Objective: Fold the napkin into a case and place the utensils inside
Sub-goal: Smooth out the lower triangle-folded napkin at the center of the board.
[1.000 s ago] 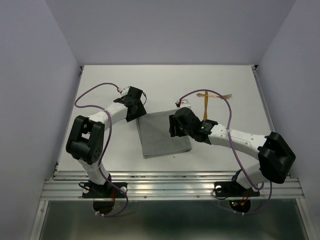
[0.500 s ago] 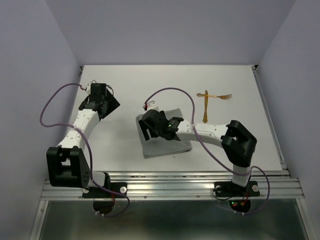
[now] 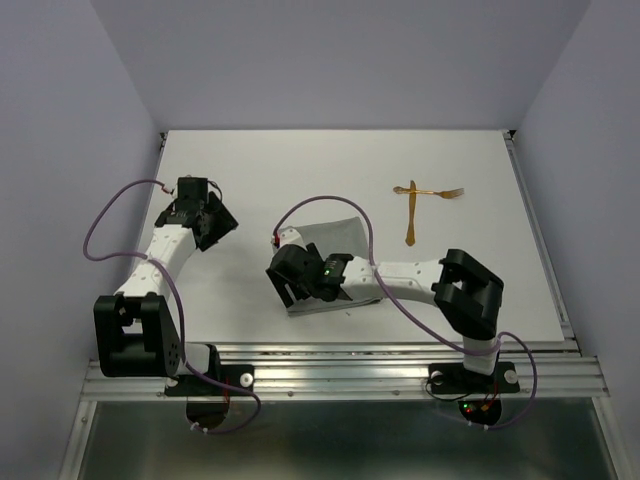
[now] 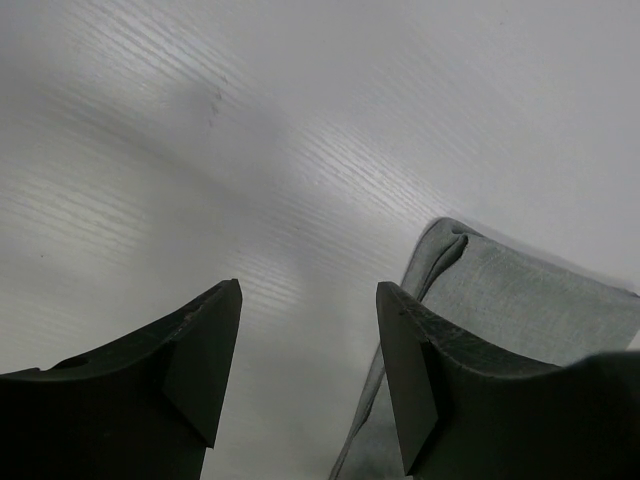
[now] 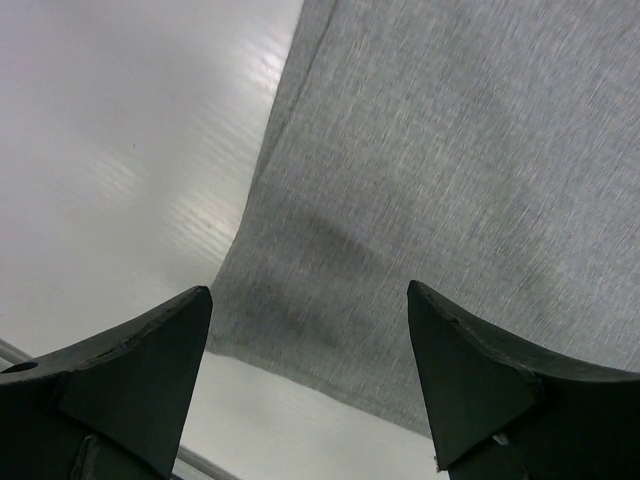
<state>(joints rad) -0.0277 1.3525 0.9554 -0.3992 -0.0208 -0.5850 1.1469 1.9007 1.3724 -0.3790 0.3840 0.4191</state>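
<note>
Napkin (image 3: 340, 238): folded to flat oblong, mid-desk (image 3: 300, 165), toward near edge. Judged part-way; cannot tell whether case is finished. Utensils (image 3: 412, 192): crossed at far right, well apart from cloth, not yet inside. Right arm stretched leftward across cloth; right fingers (image 5: 150, 350) spread wide over near-left corner, holding nothing. Left arm bent at left side; left fingers (image 4: 200, 350) wide, empty, over bare desk, cloth corner near.

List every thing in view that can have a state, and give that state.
napkin, folded, flat on the table
utensils, crossed, apart from the napkin, not inside
left fingers, open, empty
right fingers, open, empty, above the napkin
</note>
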